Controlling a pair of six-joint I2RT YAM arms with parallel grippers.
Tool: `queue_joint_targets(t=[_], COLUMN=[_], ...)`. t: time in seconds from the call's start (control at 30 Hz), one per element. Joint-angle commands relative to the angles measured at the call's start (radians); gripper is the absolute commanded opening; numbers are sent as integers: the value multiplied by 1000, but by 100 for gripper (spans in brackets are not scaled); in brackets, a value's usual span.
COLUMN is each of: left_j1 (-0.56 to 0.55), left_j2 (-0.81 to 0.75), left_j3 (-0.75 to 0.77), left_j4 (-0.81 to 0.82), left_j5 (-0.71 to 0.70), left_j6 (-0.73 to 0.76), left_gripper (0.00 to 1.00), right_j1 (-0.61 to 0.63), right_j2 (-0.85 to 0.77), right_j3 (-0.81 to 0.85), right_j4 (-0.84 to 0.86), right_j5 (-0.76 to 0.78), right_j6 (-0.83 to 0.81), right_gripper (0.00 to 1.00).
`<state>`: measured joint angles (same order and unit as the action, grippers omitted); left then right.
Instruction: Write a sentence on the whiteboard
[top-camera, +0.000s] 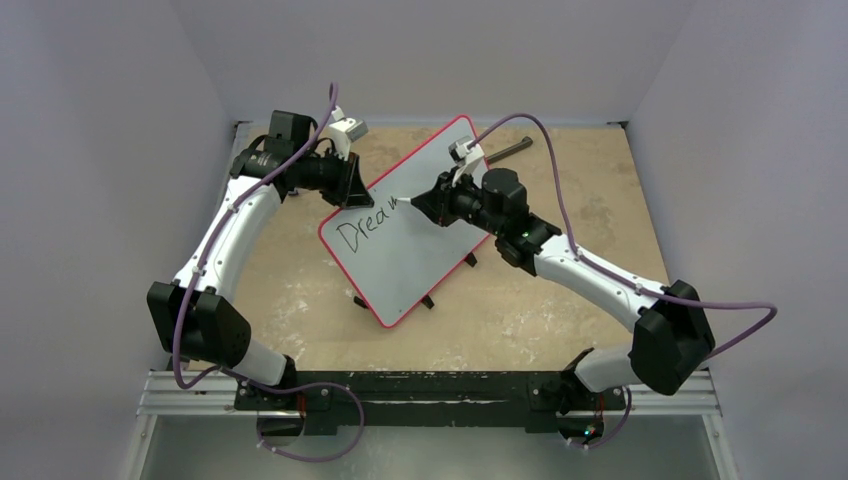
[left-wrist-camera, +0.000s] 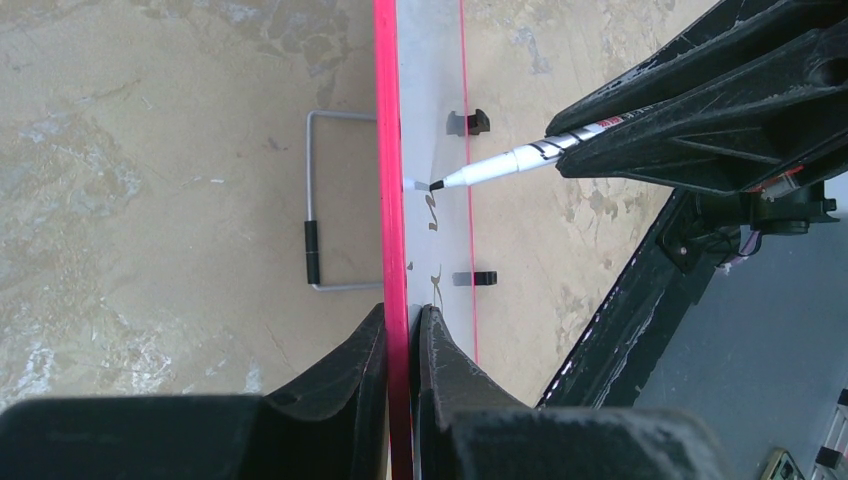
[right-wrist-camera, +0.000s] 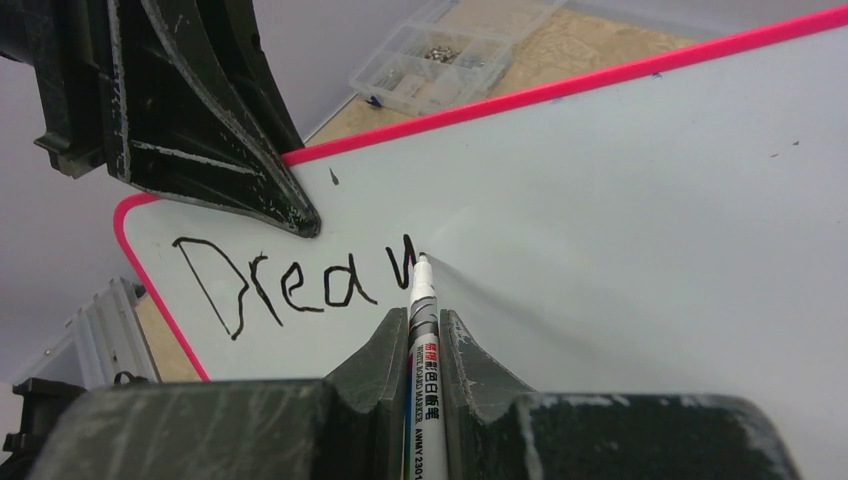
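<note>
The right gripper (right-wrist-camera: 414, 330) is clenched on a white marker (right-wrist-camera: 421, 300), the barrel pinched between both fingers and the tip touching the whiteboard (right-wrist-camera: 640, 200) at the last stroke. The sentence (right-wrist-camera: 285, 285) reads "Drea" plus a partial next letter, in black, near the board's left corner. The left gripper (left-wrist-camera: 402, 325) is clamped on the red rim (left-wrist-camera: 386, 150) beside the "D", one finger on each face. Board sits skewed across the middle of the tabletop (top-camera: 580, 290), one corner near the far edge.
</note>
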<state>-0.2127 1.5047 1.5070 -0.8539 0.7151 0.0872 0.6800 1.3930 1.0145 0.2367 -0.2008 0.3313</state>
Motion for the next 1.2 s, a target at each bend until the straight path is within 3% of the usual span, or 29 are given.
queue_joint_targets(t=[0.0, 0.3, 1.17], left_j1=[-16, -16, -17], left_j2=[-50, -52, -55], left_j3=[19, 18, 19], left_j4=[59, 60, 59], left_j5=[27, 27, 24], left_j6=[43, 45, 46], left_gripper=[0, 0, 0], right_j1=[-1, -2, -3], right_j2=[20, 26, -73], right_j3=[64, 83, -62], right_j4=[1, -12, -18], right_j5=[50, 68, 55], right_j6=[-18, -27, -13], right_gripper=[0, 0, 0])
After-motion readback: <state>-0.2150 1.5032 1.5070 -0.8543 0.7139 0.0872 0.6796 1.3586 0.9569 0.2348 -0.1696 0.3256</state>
